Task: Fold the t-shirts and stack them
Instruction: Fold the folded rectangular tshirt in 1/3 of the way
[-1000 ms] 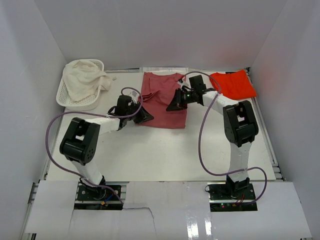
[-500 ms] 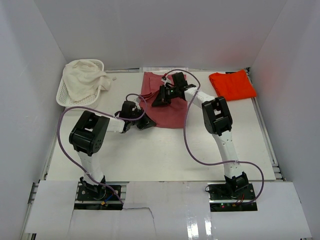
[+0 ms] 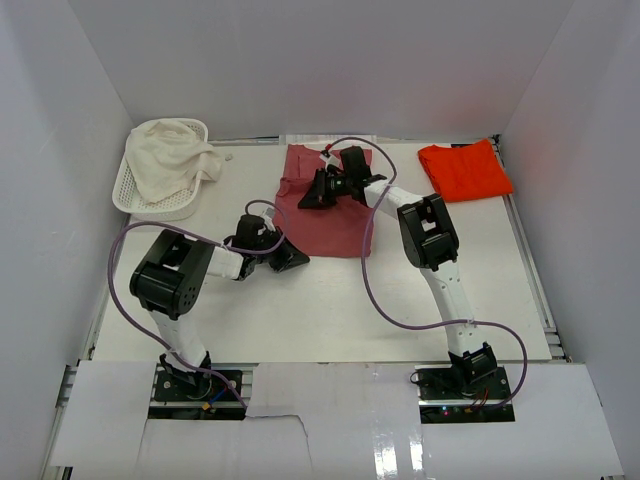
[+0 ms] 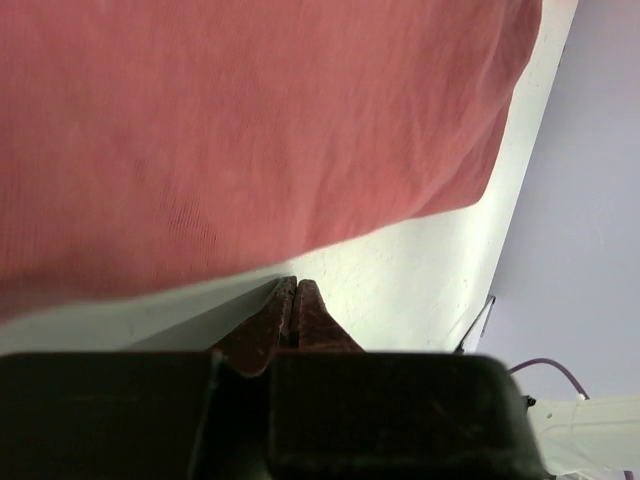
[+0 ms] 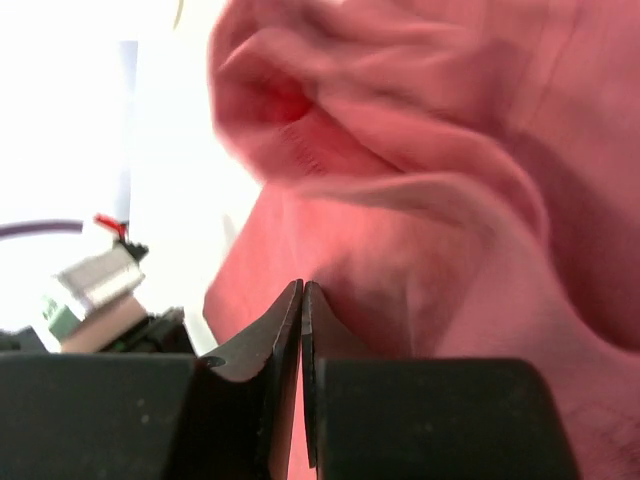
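I'm looking down from the top camera into a white-walled booth with a white table (image 3: 330, 300). At ten o'clock on it sits a white lattice basket (image 3: 128, 195) with a crumpled white cloth (image 3: 165, 160) spilling over its rim. The rose-red t-shirt (image 3: 335, 225) lies around twelve o'clock, mostly flat but bunched along its left side. The orange-red t-shirt (image 3: 465, 170) lies folded at two o'clock, well apart from it, close to the right wall. My left gripper (image 3: 300, 262) is low on the table at the rose-red shirt's seven o'clock corner. My right gripper (image 3: 304, 199) reaches over that same shirt and sits on the rumpled left part, near its ten o'clock corner. Purple cables (image 3: 372, 290) loop off both arms. On the left wrist camera the rose-red t-shirt (image 4: 250, 130) fills the upper frame from nine round to one o'clock, with bare table (image 4: 400, 270) below it. The left gripper (image 4: 295, 290) has its jaws pressed together, tips right at the hem; I cannot tell whether any cloth is pinched. On the right wrist camera the right gripper (image 5: 301, 292) is also closed to a thin slit. Heaped folds of the rose-red t-shirt (image 5: 450, 200) sit directly behind it, from twelve round to four o'clock. I cannot tell whether fabric is caught between the tips.
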You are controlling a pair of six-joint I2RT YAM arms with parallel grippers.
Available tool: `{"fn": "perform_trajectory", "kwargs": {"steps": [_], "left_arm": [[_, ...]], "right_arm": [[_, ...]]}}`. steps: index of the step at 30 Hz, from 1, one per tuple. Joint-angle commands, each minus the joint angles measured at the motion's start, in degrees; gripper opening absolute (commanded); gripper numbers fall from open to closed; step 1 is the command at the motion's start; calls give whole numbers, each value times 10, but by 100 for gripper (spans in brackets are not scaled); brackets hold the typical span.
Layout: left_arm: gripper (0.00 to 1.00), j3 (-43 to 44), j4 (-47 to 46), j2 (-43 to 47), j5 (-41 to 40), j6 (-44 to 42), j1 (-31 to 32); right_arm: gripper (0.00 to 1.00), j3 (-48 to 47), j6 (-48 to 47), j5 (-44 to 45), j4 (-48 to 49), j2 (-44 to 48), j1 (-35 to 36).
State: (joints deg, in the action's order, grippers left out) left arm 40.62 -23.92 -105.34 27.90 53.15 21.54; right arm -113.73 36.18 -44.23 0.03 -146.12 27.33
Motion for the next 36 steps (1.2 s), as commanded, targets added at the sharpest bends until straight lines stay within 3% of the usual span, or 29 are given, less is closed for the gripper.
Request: {"fn": "perform_trajectory", "kwargs": {"steps": [1,12,19,25,31,36], "left_arm": [[0,-35,44,21,-11,-9,6],[0,-86,45,57,-17,-11,26],[0,-87,58,101,-14,-12,39],[0,-29,120,126,-62,-48,42],[4,54,193,127,-104,-82,15],[8,107,202,124,-127,-100,-9]], "right_arm": [[8,-5,14,28,80,-12,-3],[12,-56,-1,91,141,-55,-4],[14,-46,14,87,198,-21,-11],[14,61,2,53,240,93,-11],[14,209,-90,68,201,224,-14],[14,291,-157,122,95,315,-14]]}}
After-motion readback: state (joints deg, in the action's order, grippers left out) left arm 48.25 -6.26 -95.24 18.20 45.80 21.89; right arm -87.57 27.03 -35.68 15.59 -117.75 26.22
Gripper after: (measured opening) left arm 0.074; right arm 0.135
